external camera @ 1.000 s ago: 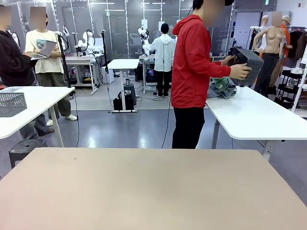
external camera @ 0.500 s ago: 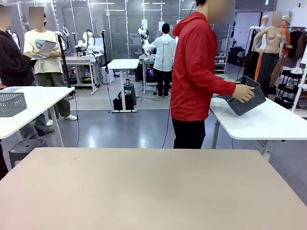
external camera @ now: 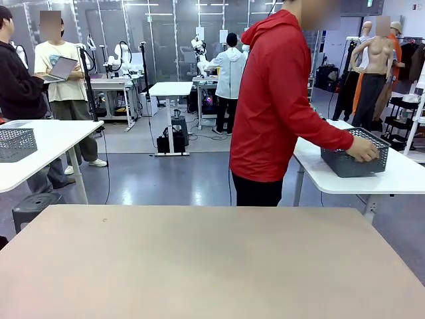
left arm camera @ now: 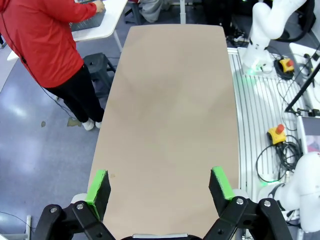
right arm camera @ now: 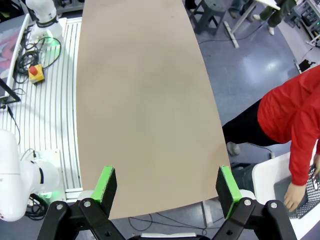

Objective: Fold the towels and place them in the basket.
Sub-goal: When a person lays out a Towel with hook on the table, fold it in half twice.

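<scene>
The dark grey mesh basket (external camera: 352, 163) stands on a white side table (external camera: 405, 179) beyond my tan table (external camera: 212, 259). A person in a red jacket (external camera: 279, 106) leans over it with one hand on its rim. The left wrist view catches a piece of the basket (left arm camera: 86, 21) at the top left, and the right wrist view shows a corner of the basket (right arm camera: 314, 189) at the right edge. The towels are out of view. My left gripper (left arm camera: 159, 185) and right gripper (right arm camera: 166, 183) both hang open high above the tan table, holding nothing.
A second white table (external camera: 46, 143) at the left carries another mesh basket (external camera: 16, 143), with a dark stool (external camera: 36, 206) under it. Two people stand behind that table. The arm bases (left arm camera: 265, 30) (right arm camera: 42, 12) and cables sit along my side of the table.
The person has brought the basket down from chest height onto the white side table and leaned closer to my table. Neither gripper has changed.
</scene>
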Controlling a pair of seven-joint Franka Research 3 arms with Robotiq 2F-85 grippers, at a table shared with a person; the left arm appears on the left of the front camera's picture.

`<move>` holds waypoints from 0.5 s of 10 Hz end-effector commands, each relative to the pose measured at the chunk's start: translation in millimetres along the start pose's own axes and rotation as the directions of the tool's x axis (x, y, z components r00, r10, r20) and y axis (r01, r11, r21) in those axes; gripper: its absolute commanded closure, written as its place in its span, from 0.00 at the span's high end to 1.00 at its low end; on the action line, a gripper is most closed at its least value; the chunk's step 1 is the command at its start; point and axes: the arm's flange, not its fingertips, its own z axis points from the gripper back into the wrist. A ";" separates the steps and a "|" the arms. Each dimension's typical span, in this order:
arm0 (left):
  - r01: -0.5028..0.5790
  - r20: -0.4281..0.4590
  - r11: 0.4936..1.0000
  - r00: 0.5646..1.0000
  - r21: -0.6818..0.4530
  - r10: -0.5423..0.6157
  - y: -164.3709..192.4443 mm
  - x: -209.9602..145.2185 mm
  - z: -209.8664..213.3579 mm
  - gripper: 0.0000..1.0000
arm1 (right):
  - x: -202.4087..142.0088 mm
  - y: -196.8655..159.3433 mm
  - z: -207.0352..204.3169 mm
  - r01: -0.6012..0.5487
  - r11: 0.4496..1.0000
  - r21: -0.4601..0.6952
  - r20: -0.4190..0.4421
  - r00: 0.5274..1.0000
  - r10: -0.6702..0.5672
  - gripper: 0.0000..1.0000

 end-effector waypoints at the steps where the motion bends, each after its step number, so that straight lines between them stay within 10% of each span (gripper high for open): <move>1: 0.003 0.002 1.000 1.000 0.013 -0.003 -1.5 1.2 -0.7 1.00 | -1.3 0.4 1.9 -0.054 0.998 -0.013 0.015 0.998 0.054 1.00; 5: 0.003 0.002 1.000 1.000 0.013 -0.003 -1.5 1.2 -0.7 1.00 | -1.6 0.0 3.2 -0.087 0.996 -0.022 0.037 0.995 0.088 1.00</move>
